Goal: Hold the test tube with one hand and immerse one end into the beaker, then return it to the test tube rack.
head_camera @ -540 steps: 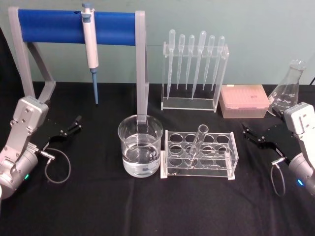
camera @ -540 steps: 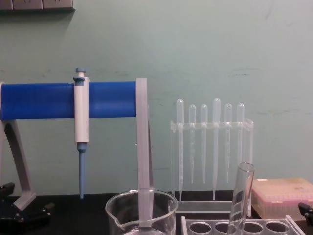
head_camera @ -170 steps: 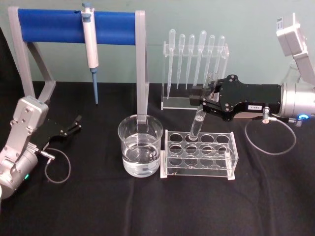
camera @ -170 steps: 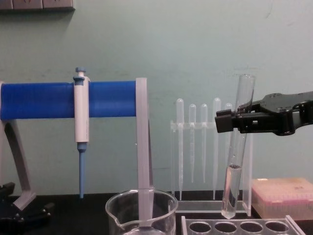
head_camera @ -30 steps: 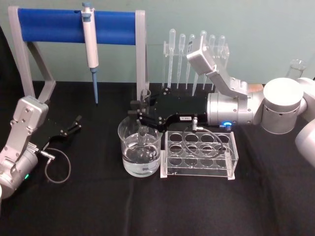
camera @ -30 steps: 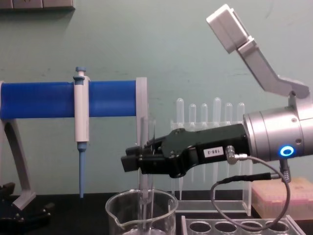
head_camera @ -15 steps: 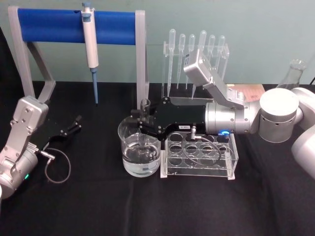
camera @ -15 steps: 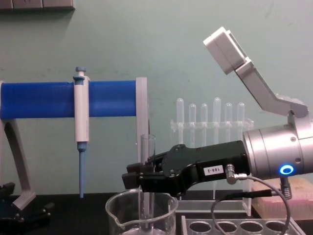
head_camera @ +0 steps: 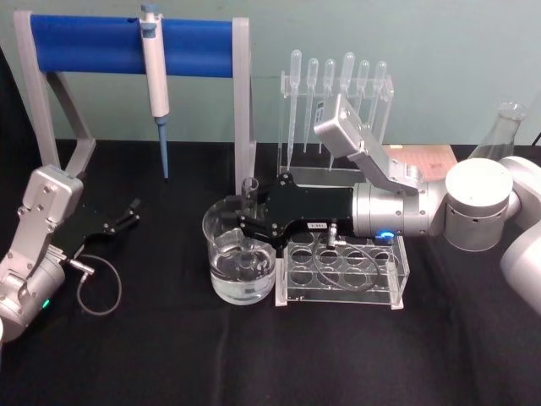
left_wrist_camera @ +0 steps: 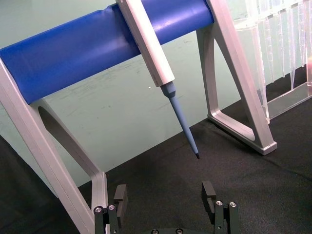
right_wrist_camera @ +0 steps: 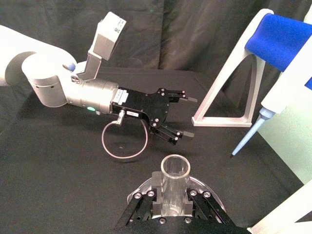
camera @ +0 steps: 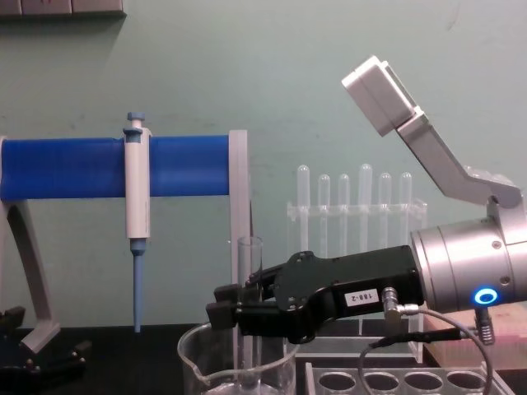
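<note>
The test tube (head_camera: 248,191) stands upright with its lower end inside the beaker (head_camera: 226,283), which holds water. My right gripper (head_camera: 245,222) reaches in from the right, just above the beaker's rim, and is shut on the tube's middle. In the chest view the test tube (camera: 249,262) rises above the right gripper (camera: 227,313) and drops into the beaker (camera: 198,362). The right wrist view looks down the test tube's open mouth (right_wrist_camera: 174,171). My left gripper (head_camera: 127,215) rests open on the table at the left, with its fingers (left_wrist_camera: 120,194) spread wide.
A clear tube rack (head_camera: 342,271) sits right beside the beaker, under my right arm. Behind stand a blue-barred stand (head_camera: 127,44) with a hanging pipette (head_camera: 155,80), a rack of plastic pipettes (head_camera: 334,118), a pink tip box (head_camera: 427,159) and a flask (head_camera: 503,131).
My right gripper has come down with the test tube, so the tube's lower end sits deeper in the beaker. The left arm has not moved.
</note>
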Robot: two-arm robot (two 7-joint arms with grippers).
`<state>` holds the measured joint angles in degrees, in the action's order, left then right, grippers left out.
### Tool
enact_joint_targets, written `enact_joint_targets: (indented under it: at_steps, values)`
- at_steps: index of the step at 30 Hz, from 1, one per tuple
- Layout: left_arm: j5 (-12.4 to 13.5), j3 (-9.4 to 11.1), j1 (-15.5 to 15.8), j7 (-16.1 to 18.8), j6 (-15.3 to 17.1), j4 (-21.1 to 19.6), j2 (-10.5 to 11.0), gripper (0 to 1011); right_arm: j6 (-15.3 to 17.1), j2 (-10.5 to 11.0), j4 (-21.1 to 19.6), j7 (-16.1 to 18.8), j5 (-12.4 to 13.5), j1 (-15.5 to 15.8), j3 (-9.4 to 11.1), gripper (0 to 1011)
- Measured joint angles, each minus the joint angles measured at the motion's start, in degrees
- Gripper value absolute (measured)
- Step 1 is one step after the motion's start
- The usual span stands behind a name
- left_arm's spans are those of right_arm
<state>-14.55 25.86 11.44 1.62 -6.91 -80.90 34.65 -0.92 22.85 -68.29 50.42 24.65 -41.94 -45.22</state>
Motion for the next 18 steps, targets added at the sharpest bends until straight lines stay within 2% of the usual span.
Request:
enact_joint_targets:
  at_steps: [18]
  values:
    - [0.0, 0.0, 0.0, 0.0, 0.0, 0.0, 0.0, 1000, -0.1, -0.4, 0.6, 0.1, -0.2, 0.6, 0.4, 222]
